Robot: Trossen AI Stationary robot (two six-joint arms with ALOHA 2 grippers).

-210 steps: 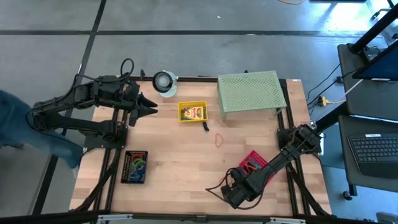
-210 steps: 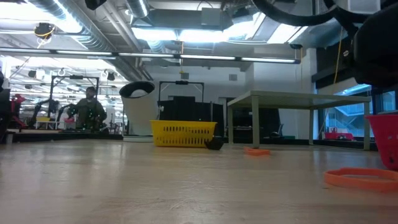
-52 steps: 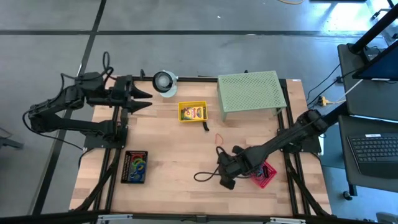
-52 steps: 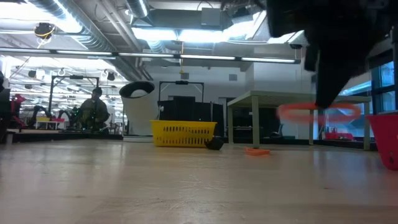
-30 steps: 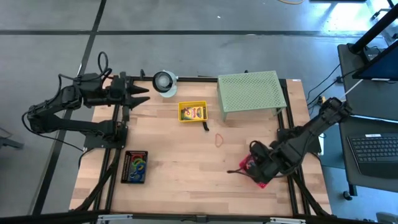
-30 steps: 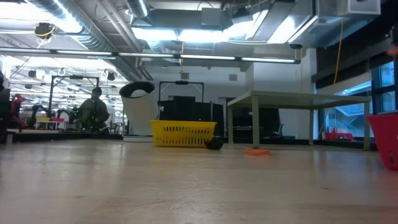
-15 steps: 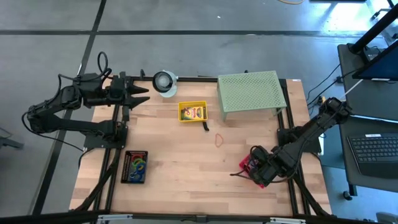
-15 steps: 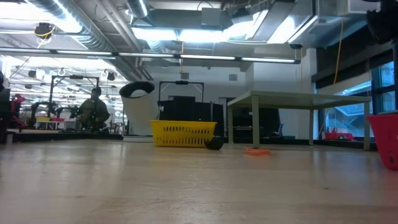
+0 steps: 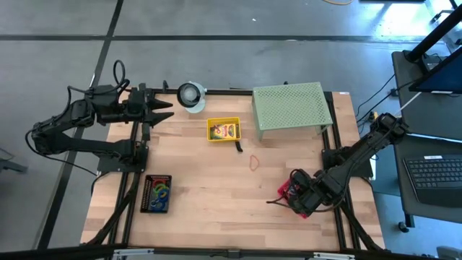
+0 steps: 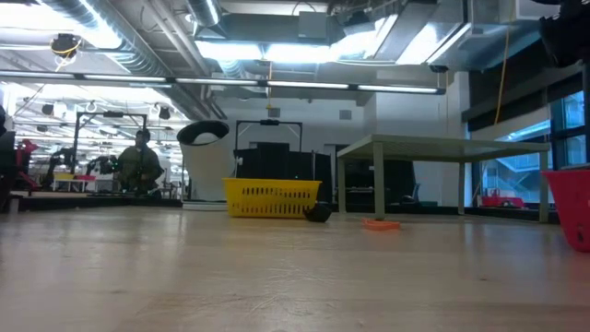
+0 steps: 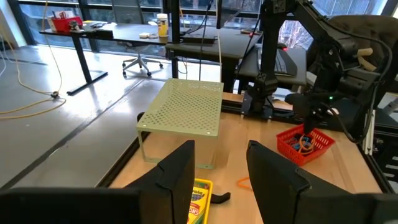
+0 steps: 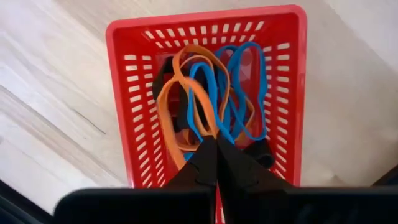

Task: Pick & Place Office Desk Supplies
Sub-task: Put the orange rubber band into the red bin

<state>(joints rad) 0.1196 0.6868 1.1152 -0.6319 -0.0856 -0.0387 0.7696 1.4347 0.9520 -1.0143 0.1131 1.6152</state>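
My right gripper (image 12: 216,148) points down into the red basket (image 12: 205,15) at the table's near right (image 9: 289,191), shut on an orange rubber band (image 12: 180,93). Blue bands (image 12: 249,87) and more orange ones lie in the basket. Another orange band (image 9: 254,162) lies flat on the table's middle. A crayon box lies in a yellow basket (image 9: 223,129), with a black clip (image 9: 238,147) beside it. My left gripper (image 11: 217,168) stands open in the air over the table's far left (image 9: 162,110). My right gripper pinches a stretch of the orange rubber band's loop (image 12: 202,127) between its two fingertips. The fingers come from above and point down. The rest of the loop spreads slack inside the red basket, across the blue bands.
A pale green perforated stand (image 9: 290,107) fills the far right. A white lamp with a black rim sits at the far edge. A black tray of coloured bands (image 9: 157,193) lies near the left. Bare wood lies between the tray and the red basket.
My right gripper has risen and moved over the red basket with the orange band, and has then kept still over the last half second.
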